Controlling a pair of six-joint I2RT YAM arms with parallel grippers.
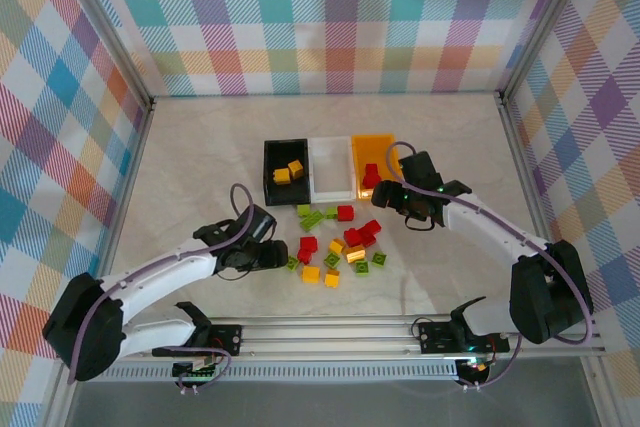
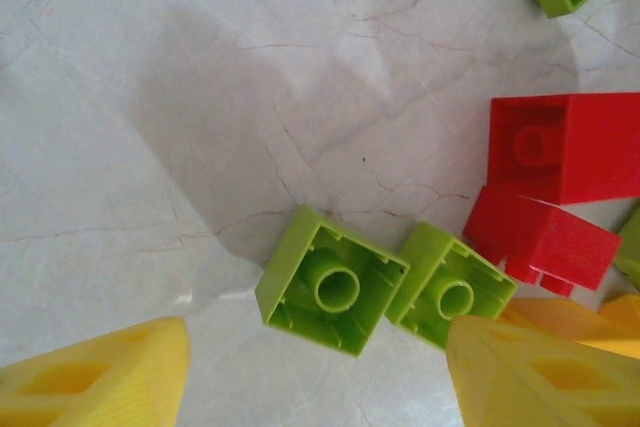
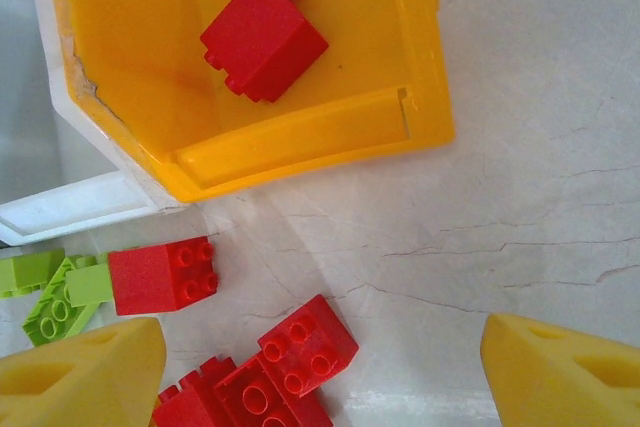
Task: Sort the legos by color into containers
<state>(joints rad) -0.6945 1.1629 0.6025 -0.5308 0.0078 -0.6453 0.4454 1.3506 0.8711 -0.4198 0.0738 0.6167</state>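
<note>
**Landmark.** White bin (image 1: 330, 169), the middle of three; nothing visible inside it.

**Black bin** (image 1: 270, 192). Touches the white bin's left side and holds two yellow bricks (image 1: 289, 172).

**Orange bin** (image 1: 375, 147). Sits against the white bin's right side and holds red bricks (image 3: 262, 37).

**Loose legos** (image 1: 340, 242). Red, yellow and green mixed, scattered on the table (image 1: 200, 167) on the arms' side of the white bin, near it.

**Left gripper** (image 2: 320, 367). On the arms' side of the white bin and to its left, at the pile's left edge. Its fingers are apart with nothing between them. Below it lies a green brick (image 2: 332, 280), hollow side up. A second green brick (image 2: 450, 287) lies just beside it, seemingly touching.

**Right gripper** (image 3: 320, 367). Off the white bin's right front, at the orange bin's near corner. Its fingers are spread wide and empty, with a red cluster (image 3: 305, 342) on the table beneath.

**Step in hand (judged).** The left gripper is lining up on the green brick, probably bound for the white bin, since green has no bin yet.

**Handling notes.**
- Centre the gap over the one brick.
- Turn the wrist so the fingers close on the two faces clear of the neighbour; otherwise one fingertip is likely to land on the second green brick.
- Come straight down and grip low on the walls, because the smooth plastic may slip.
- Lift clear before swinging toward the white bin.
</note>
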